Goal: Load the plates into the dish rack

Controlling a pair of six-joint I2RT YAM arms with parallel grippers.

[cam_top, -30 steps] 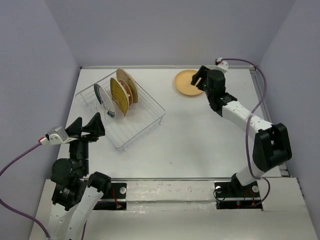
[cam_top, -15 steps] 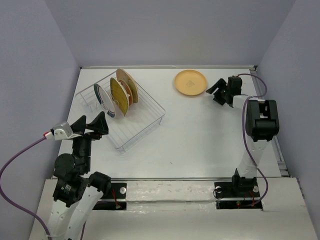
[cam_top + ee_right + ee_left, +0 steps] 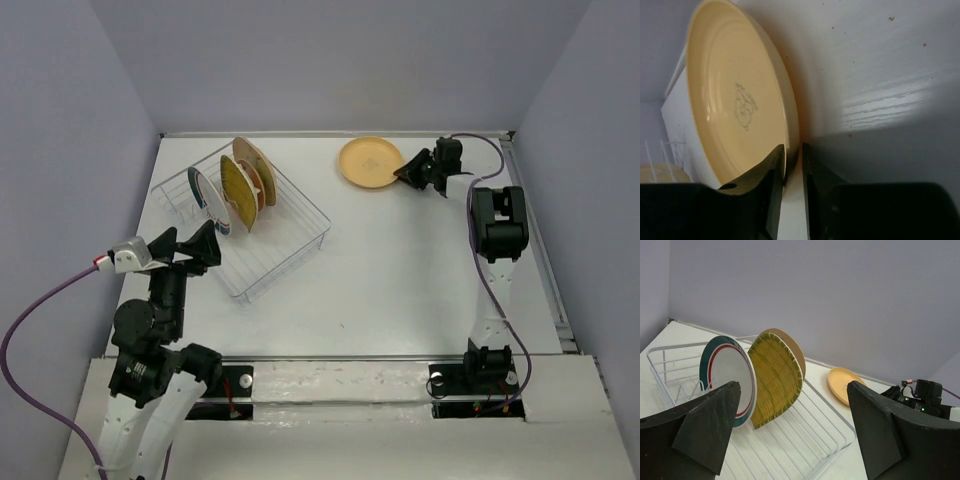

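A tan plate lies at the back of the table, its right edge slightly raised. My right gripper is shut on that edge: in the right wrist view the two fingers pinch the plate's rim, one over the inside, one outside. The dish rack holds upright plates: a white one with green and red rings, a ribbed yellow one and a tan one behind. My left gripper hovers open at the rack's near-left corner, with nothing between its fingers.
Lilac walls close the table in at the back and both sides. The right arm's purple cable loops near the back right corner. The rack's right half has bare wire slots.
My right gripper swung left to the tan plate's right edge and narrowed onto its rim; the plate shifted slightly left. The left gripper drifted a little and stays open.
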